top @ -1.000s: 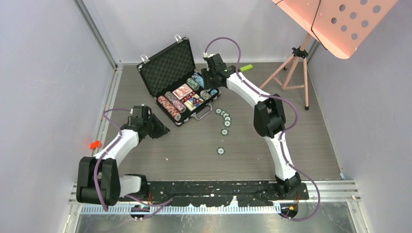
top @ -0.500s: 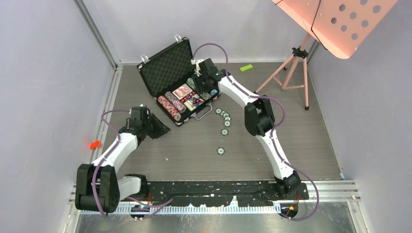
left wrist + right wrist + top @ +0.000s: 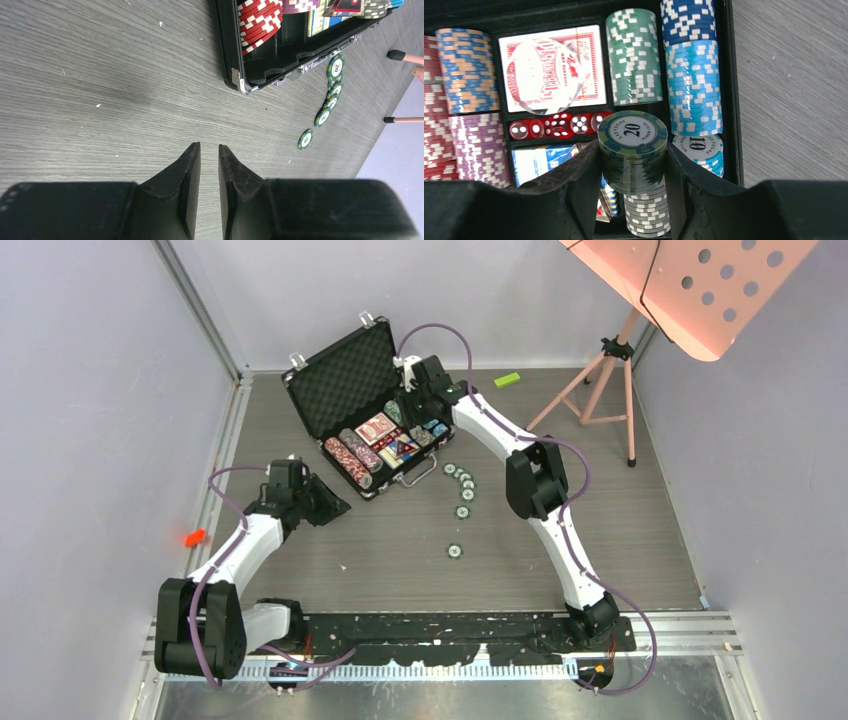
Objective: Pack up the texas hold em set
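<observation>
Green was the colour in play: the right gripper (image 3: pixel 633 165) was clamped on a stack of green chips (image 3: pixel 632 131), top face marked 20, held over the open briefcase (image 3: pixel 345 375) at the far middle of the table. In the right wrist view the stack hung above the grey chips (image 3: pixel 646 215) in the near slot, with the light blue chips (image 3: pixel 694 85) just beside it and the red dice (image 3: pixel 556 126) and card deck (image 3: pixel 551 70) further in. To place it well, I judged the stack should be lined up with a chip groove that has free room, lowered until it bears on the foam, and only then let go, so that no chip tips over onto the dice or cards. A tilted release could scatter it. The left gripper (image 3: pixel 209 150) hung over bare table near the case's corner, its fingers almost together with a slim gap and nothing between them. More loose chips (image 3: pixel 463 485) lay on the table in front of the case, not yet packed
</observation>
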`<action>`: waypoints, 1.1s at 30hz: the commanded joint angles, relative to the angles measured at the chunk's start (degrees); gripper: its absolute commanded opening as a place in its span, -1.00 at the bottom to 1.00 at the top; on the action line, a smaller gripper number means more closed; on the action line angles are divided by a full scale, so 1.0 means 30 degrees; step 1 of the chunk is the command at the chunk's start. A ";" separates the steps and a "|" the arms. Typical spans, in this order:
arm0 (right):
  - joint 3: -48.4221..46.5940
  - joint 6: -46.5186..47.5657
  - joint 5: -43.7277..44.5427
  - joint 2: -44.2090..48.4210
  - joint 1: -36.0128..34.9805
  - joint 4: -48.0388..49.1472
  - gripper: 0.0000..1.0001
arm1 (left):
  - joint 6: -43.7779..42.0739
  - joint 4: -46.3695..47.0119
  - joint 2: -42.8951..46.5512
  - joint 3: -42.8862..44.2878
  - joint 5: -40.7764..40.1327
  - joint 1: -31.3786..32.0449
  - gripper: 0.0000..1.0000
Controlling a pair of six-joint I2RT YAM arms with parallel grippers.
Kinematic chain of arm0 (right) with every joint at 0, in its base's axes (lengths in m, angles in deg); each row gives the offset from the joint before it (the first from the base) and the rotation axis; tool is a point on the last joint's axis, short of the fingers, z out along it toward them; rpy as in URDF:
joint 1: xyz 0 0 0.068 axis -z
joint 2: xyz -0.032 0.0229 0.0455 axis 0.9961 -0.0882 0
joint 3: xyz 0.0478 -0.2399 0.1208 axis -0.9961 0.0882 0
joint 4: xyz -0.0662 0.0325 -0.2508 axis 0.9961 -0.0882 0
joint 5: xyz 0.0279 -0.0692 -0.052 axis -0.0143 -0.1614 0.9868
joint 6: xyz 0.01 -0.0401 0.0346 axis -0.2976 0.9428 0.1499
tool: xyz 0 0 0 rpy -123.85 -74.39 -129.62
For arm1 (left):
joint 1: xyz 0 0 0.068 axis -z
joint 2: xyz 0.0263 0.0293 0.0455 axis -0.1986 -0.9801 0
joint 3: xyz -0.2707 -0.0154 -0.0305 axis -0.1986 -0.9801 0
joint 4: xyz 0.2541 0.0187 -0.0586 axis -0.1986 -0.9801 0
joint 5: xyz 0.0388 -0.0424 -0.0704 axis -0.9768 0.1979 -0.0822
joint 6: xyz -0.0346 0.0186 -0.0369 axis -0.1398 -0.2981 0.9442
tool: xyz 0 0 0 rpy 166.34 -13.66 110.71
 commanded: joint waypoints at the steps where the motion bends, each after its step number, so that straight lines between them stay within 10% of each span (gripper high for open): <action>1: -0.2135 0.0740 -0.1117 0.0919 -0.0061 0.0905 -0.63 | -0.0271 0.0398 0.0525 -0.0085 0.0402 -0.0095 -0.56; 33: -0.0135 0.3667 -0.0779 0.0377 -0.0245 0.0828 -0.66 | -0.0822 0.0159 0.0441 0.0102 0.0352 -0.0090 -0.56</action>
